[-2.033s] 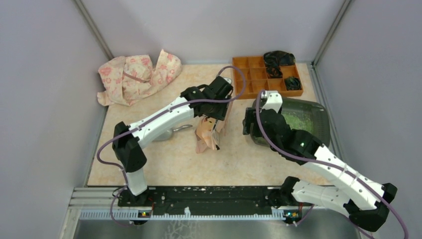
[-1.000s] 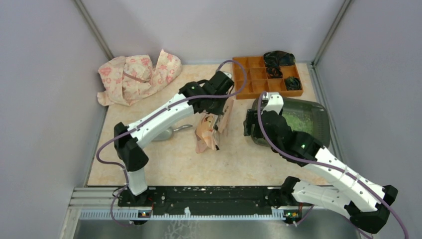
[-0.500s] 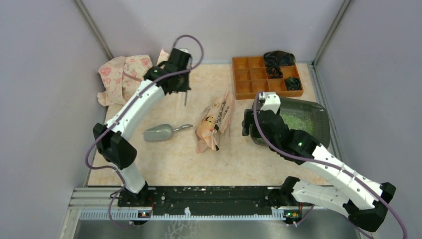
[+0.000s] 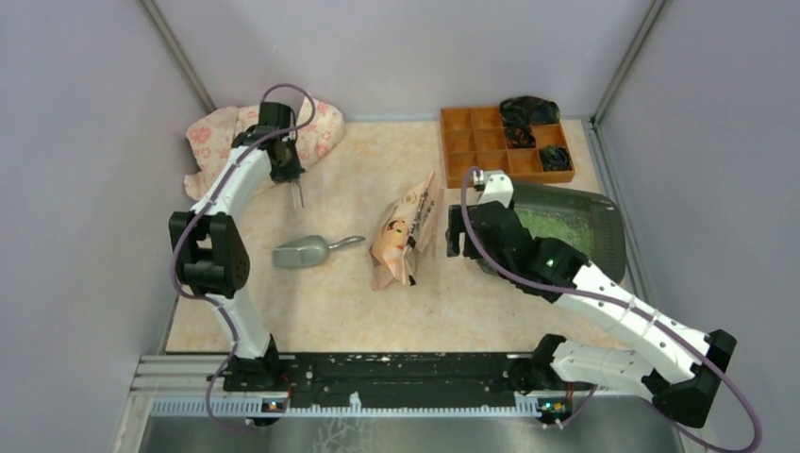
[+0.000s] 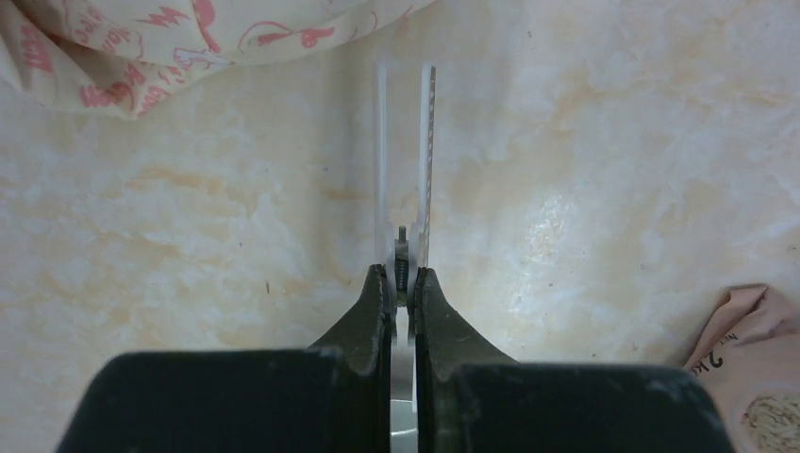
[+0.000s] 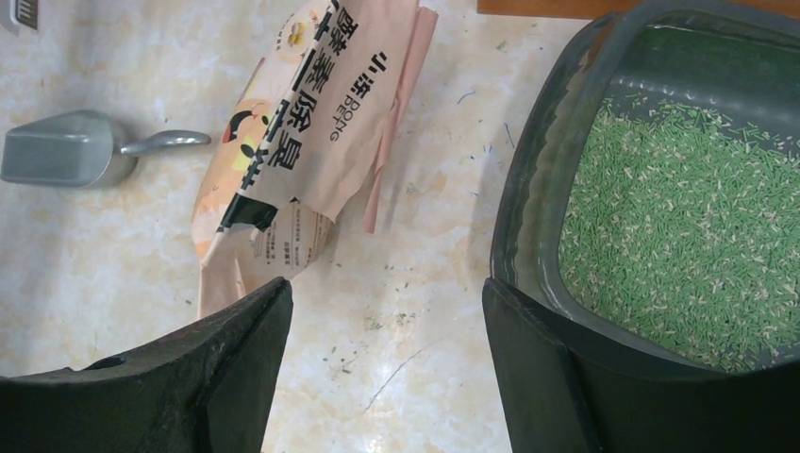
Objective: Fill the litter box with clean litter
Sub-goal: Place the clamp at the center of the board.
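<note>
One litter box [image 6: 528,217] sits at the far right, with clean litter [image 6: 679,245] covering its floor. The right gripper [image 6: 387,288] hangs spread beside its rim. One pink bag [image 6: 311,123] bears Chinese characters, and one grey scoop [image 6: 66,146] lies beside it. The left gripper [image 5: 403,278] pinches a slim clip.

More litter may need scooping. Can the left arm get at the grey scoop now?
Likely reachable: the scoop lies uncovered on the table near the left gripper. But that gripper is shut on a clip, so it couldn't grasp it yet.

Marbled table [image 4: 330,293]: scoop [image 4: 302,252], bag [image 4: 401,236], cloth [image 4: 209,142], litter box [image 4: 608,226]
</note>
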